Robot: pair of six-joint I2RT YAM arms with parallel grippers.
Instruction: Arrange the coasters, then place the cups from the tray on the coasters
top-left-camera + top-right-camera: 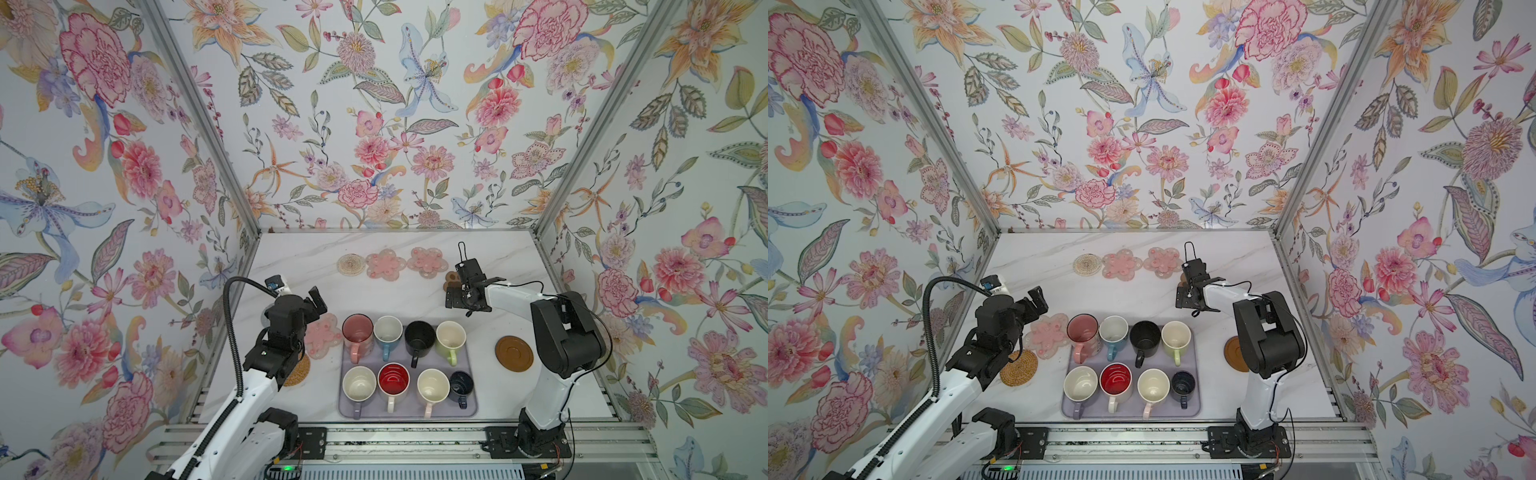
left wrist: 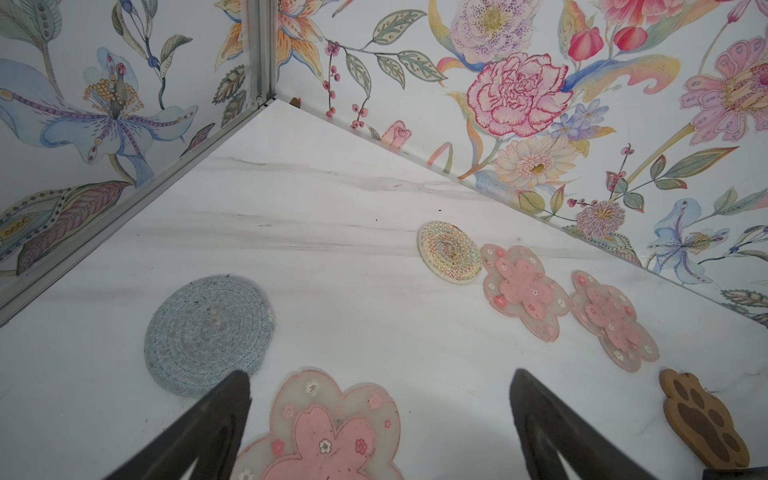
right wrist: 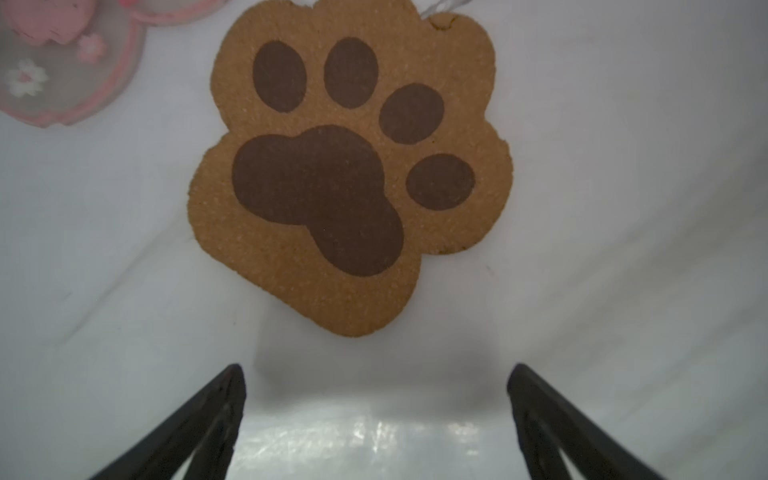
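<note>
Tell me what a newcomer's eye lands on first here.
Loud floral walls box in the table. At its near middle, a tray holds eight mugs in two rows, the red-lined mug brightest. The right tool hangs open by a paw coaster, right of centre toward the back.

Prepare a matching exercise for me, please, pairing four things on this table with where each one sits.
Things:
1. paw coaster
2. wooden disc coaster
3. rattan coaster
4. black mug

Places:
A. on the tray, far row
B. left of the tray
C. directly right of the tray
D. behind the tray, just ahead of the right gripper's open jaws

Pairs: 1-D, 2-C, 3-B, 4-A
</note>
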